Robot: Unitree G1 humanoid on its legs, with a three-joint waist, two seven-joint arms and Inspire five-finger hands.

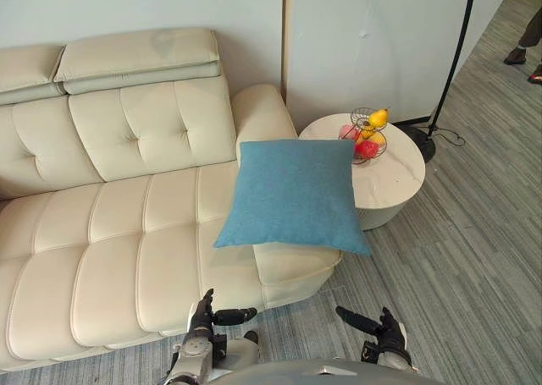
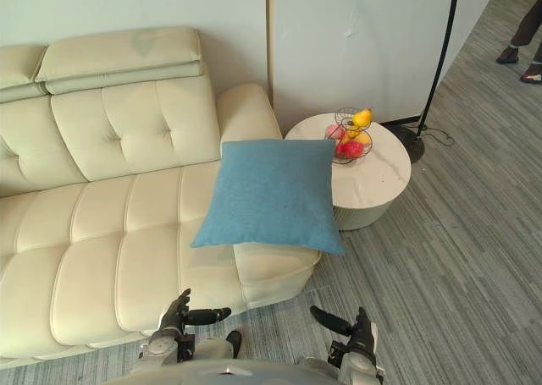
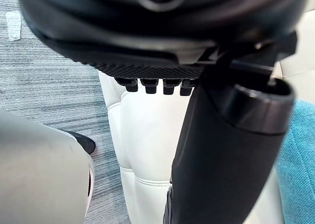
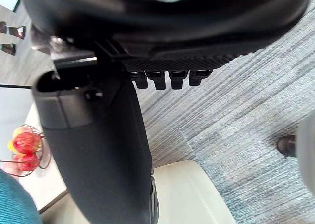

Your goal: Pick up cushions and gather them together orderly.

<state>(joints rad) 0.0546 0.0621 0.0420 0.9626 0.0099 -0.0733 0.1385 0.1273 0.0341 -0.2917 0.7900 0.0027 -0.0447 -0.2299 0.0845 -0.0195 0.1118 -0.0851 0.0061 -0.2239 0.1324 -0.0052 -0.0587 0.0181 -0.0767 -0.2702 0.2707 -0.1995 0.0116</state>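
A single blue square cushion (image 1: 292,195) lies on the right end of the cream sofa (image 1: 110,233), and its lower right corner overhangs the seat edge toward the round table. My left hand (image 1: 203,317) hovers low in front of the sofa's front edge, open, with the thumb pointing right. My right hand (image 1: 385,330) hangs over the carpet to the right, open, thumb pointing left. Both are empty and well short of the cushion. A strip of the cushion (image 3: 300,155) shows past my left thumb (image 3: 226,150), and a corner of the cushion (image 4: 12,199) past my right thumb (image 4: 103,155).
A round white side table (image 1: 398,182) stands right of the sofa and carries a wire fruit basket (image 1: 368,135). A floor lamp pole (image 1: 453,63) rises behind it. A person's feet (image 1: 517,57) show at the far upper right. Grey carpet spreads to the right.
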